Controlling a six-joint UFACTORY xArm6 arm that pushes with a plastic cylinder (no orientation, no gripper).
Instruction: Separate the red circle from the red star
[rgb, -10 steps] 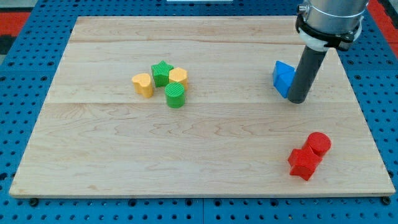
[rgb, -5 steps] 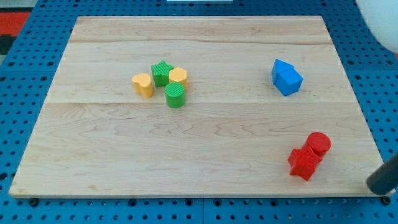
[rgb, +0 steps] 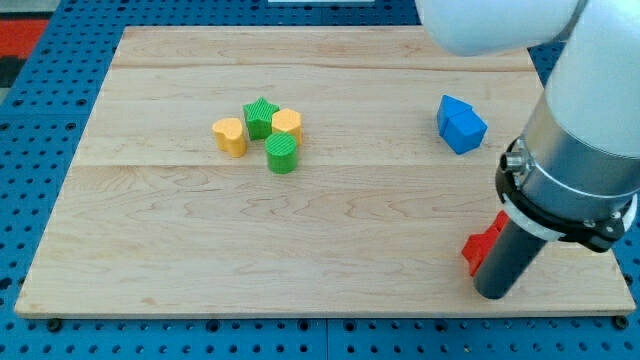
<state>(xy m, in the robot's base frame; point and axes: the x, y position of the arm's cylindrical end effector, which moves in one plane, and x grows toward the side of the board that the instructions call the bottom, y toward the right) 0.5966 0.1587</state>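
Tip spot: my tip (rgb: 497, 294) sits low on the right side of the frame, right at the red star (rgb: 482, 250).
Rod end: no jaws here, just a plain dark stick, so nothing is pinched or squeezed; it can only push.
Red star: only a small bit shows, sticking out on the view's left of my rod.
Red circle: my arm covers the place where it should be, so I cannot see it, and I cannot tell if the two reds touch.
Why I am here: I think I stand low and near the reds so I can slide between them and push one away.
Blue blocks (rgb: 460, 124): they sit near the upper right, apart from me.
Middle bunch: a green star (rgb: 261, 115), a green round block (rgb: 283, 154), a yellow block (rgb: 287, 123) and a yellow heart-like block (rgb: 230, 136) huddle close, upper left of centre.
Board (rgb: 300, 240): pale flat wood with long grain lines.
Around it: a blue table with rows of little holes (rgb: 30, 180), and a red patch (rgb: 20, 35) at the upper left corner.
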